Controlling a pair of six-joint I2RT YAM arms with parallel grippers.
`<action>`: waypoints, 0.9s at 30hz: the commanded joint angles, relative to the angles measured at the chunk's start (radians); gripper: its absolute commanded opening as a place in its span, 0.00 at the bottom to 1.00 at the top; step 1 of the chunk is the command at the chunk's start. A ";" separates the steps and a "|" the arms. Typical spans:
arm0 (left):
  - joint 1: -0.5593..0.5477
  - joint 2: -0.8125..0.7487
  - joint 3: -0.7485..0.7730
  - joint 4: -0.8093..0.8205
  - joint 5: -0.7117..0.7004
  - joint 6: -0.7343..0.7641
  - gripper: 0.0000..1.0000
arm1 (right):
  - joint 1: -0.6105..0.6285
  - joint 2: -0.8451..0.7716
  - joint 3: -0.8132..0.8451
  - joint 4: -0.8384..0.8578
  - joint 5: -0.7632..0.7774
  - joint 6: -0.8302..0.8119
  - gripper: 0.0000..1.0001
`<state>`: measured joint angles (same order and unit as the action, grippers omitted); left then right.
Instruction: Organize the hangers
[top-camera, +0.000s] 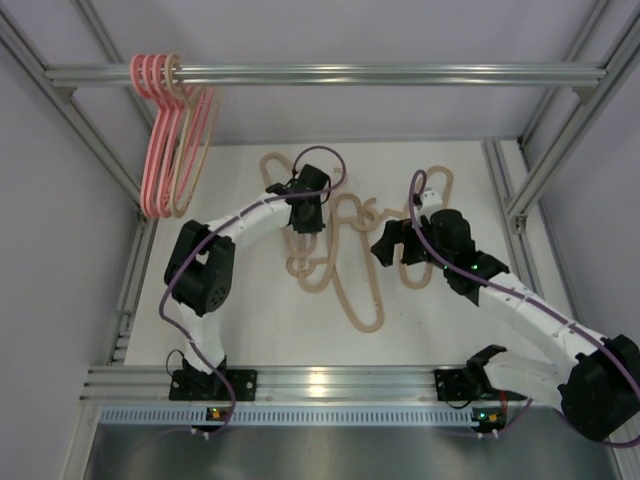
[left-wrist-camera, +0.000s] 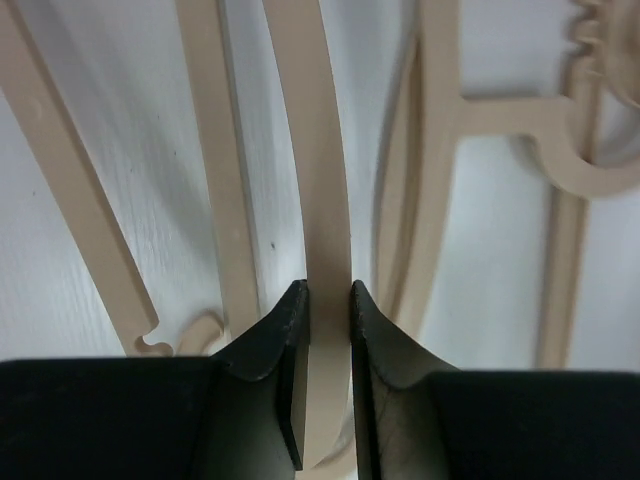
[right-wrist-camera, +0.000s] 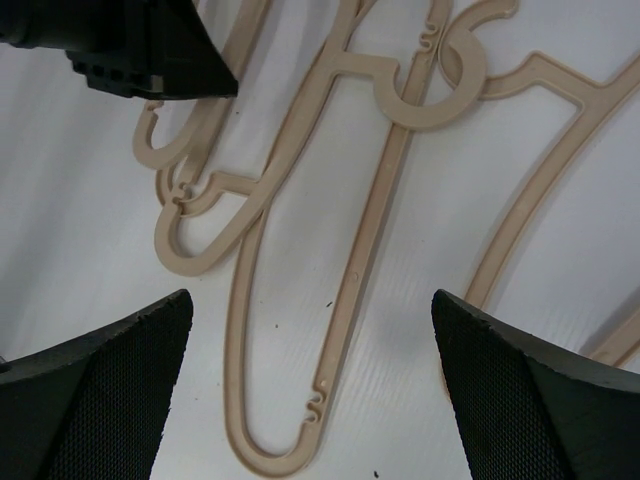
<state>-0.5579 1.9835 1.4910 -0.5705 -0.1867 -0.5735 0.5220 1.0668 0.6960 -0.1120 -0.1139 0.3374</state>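
Several beige hangers (top-camera: 350, 290) lie tangled on the white table (top-camera: 250, 320). My left gripper (top-camera: 304, 240) is shut on the thin bar of one beige hanger (left-wrist-camera: 310, 150); in the left wrist view my left gripper (left-wrist-camera: 328, 295) pinches that bar from both sides. My right gripper (top-camera: 398, 250) hovers open to the right of it. In the right wrist view my right gripper (right-wrist-camera: 310, 300) has a beige hanger (right-wrist-camera: 370, 240) lying flat on the table under its gap, untouched. Pink hangers (top-camera: 155, 150) and a beige one (top-camera: 192, 150) hang on the silver bar (top-camera: 400, 73) at its left end.
Aluminium frame posts (top-camera: 555, 150) stand at both sides of the table, and a rail (top-camera: 330, 380) runs along the near edge by the arm bases. The left gripper's dark body (right-wrist-camera: 150, 50) shows at the top left of the right wrist view.
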 joint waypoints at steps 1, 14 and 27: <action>-0.013 -0.234 -0.037 0.017 0.090 -0.002 0.00 | -0.020 -0.019 0.065 0.058 -0.032 0.005 0.99; -0.046 -0.566 -0.219 0.015 0.372 -0.046 0.00 | -0.033 0.031 0.201 0.215 -0.147 -0.066 0.98; -0.073 -0.689 -0.293 0.018 0.368 -0.003 0.00 | -0.046 0.170 0.358 0.298 -0.043 0.170 0.75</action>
<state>-0.6186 1.3293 1.2186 -0.5877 0.1860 -0.6090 0.4885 1.2331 0.9844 0.1120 -0.2077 0.4164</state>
